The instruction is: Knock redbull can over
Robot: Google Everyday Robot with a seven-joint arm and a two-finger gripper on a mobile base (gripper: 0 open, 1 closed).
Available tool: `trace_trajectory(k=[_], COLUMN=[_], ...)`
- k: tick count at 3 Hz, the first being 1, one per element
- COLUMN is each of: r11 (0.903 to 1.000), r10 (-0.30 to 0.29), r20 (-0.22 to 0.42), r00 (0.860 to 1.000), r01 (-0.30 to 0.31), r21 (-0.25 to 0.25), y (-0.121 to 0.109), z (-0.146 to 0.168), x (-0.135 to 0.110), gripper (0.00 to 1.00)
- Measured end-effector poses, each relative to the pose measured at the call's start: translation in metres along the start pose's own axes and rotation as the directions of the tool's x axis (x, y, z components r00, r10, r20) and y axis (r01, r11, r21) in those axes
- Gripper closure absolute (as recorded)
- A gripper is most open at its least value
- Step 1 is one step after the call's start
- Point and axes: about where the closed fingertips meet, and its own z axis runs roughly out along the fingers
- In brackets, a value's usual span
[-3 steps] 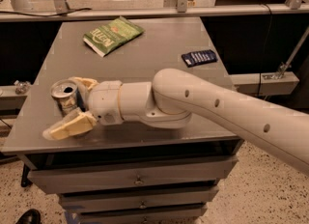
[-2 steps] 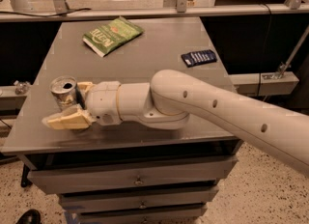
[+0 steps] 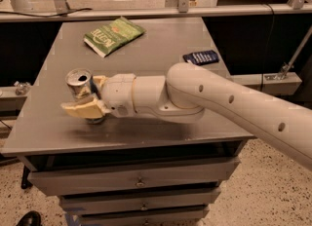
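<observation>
The redbull can (image 3: 79, 83) stands upright in the left half of the frame, near the front left part of the grey table (image 3: 161, 133), its open top facing up. The gripper (image 3: 86, 95) is at the can with its 2 fingers closing around it: 1 finger (image 3: 82, 109) lies across the can's front and the other sits just behind its right side. A green snack bag (image 3: 114, 35) lies at the upper left of the table, and a dark blue packet (image 3: 201, 57) lies toward the right edge.

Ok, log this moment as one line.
pincer: at slim silver-and-blue aluminium can, grey table front-left | can: upright, not knocked | green snack bag: flat, far side
</observation>
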Motion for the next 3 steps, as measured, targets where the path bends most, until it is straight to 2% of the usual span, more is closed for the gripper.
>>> trace_trajectory(k=[1, 2, 3], r11=[0.9996, 0.9962, 0.9902], r10=[-0.028, -0.079, -0.113], r20=[-0.059, -0.163, -0.318], r00=[0.998, 0.983, 0.941], r01=[0.028, 0.072, 0.080], r21=[0.004, -0.049, -0.114], y=[-0.025, -0.051, -0.084], z=[-0.024, -0.039, -0.043], x=[-0.020, -0.048, -0.057], gripper=[1.00, 1.00, 1.00])
